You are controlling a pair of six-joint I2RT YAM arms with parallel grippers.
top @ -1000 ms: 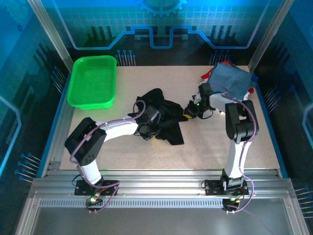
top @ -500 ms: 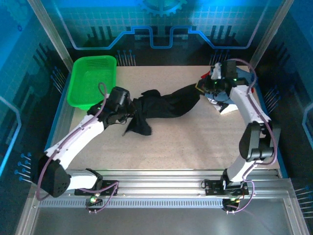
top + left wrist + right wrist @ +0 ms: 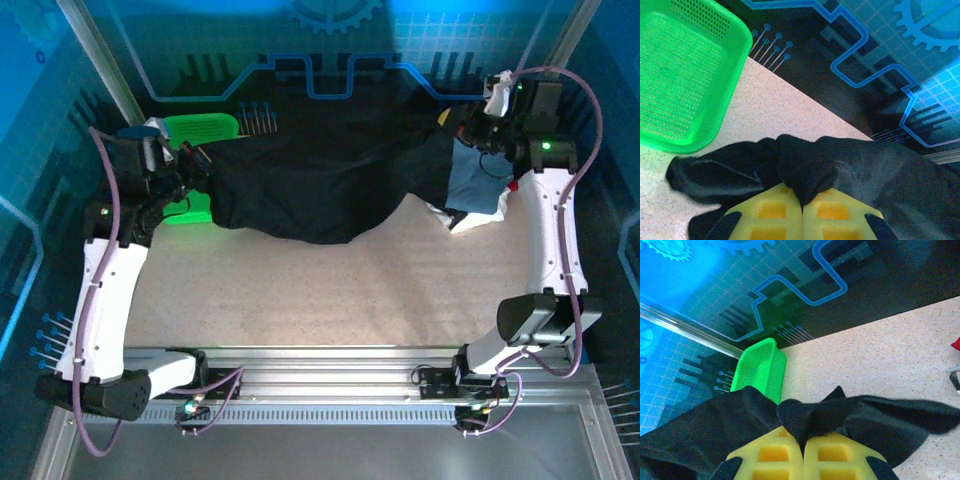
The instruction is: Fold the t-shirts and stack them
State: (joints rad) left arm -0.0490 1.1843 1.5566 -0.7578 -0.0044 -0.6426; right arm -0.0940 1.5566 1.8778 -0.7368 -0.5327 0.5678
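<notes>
The large black t-shirt (image 3: 320,175) hangs stretched out in the air across the back of the table, held at both ends. My left gripper (image 3: 190,165) is shut on its left end, high up by the green basket; black cloth (image 3: 805,172) bunches between the yellow pads (image 3: 772,215). My right gripper (image 3: 468,128) is shut on the right end, with cloth (image 3: 810,417) pinched between its pads (image 3: 840,457). Behind the right arm lies a slate-blue folded tee (image 3: 475,180) over a white one (image 3: 462,218). A sliver of red cloth (image 3: 956,343) shows at the right edge.
The green mesh basket (image 3: 195,128) sits at the back left, partly behind the left gripper and the shirt; it is also seen as basket (image 3: 677,75) and basket (image 3: 762,367). Bare speckled tabletop (image 3: 340,290) spreads below the hanging shirt.
Both arms have risen and moved apart, lifting the black shirt off the table and spreading it from a crumpled strip into a wide hanging sheet.
</notes>
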